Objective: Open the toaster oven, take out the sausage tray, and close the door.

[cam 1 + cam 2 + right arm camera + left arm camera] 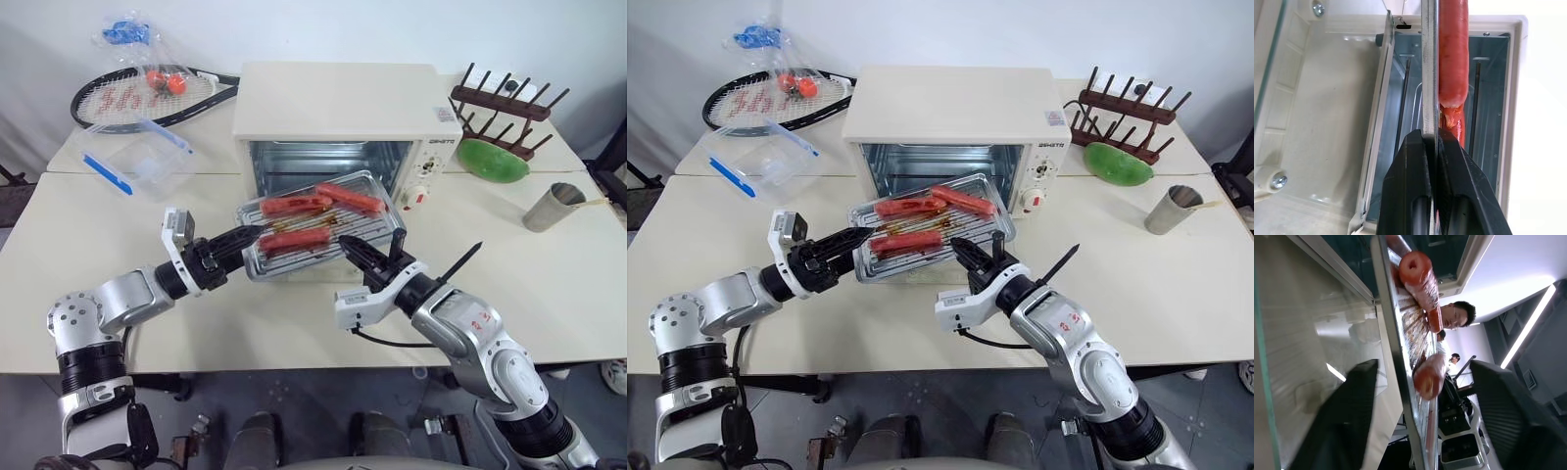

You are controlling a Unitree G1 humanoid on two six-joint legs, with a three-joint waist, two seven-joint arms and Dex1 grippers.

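1. Sausage tray (323, 227): shiny ribbed metal, rounded corners, carrying three red sausages (294, 206). Held tilted in the air just in front of the oven mouth, above the lowered door.
2. Right pincer (364, 257): clenched on the tray's near rim; in the right wrist view both black fingers (1410, 196) press the thin metal edge between them.
3. Left pincer (245, 238): at the tray's left end; in the left wrist view its two fingers (1347, 421) stand one on either side of the rim with a gap showing, not yet clamped.
4. Toaster oven (338, 103): cream-white box on the worktop (88, 245), cavity open, control panel on its right with knobs and a red dial; brand lettering on the panel too small to read.
5. Door (1317, 112): glass panel, cream-framed, swung down open beneath the tray.
6. Behind, left: clear plastic box with blue lid (137, 157), tennis racket (137, 98), bag of small items (132, 39).
7. Right: dark wooden peg rack (502, 106), green dish (493, 160), metal cup (554, 207).
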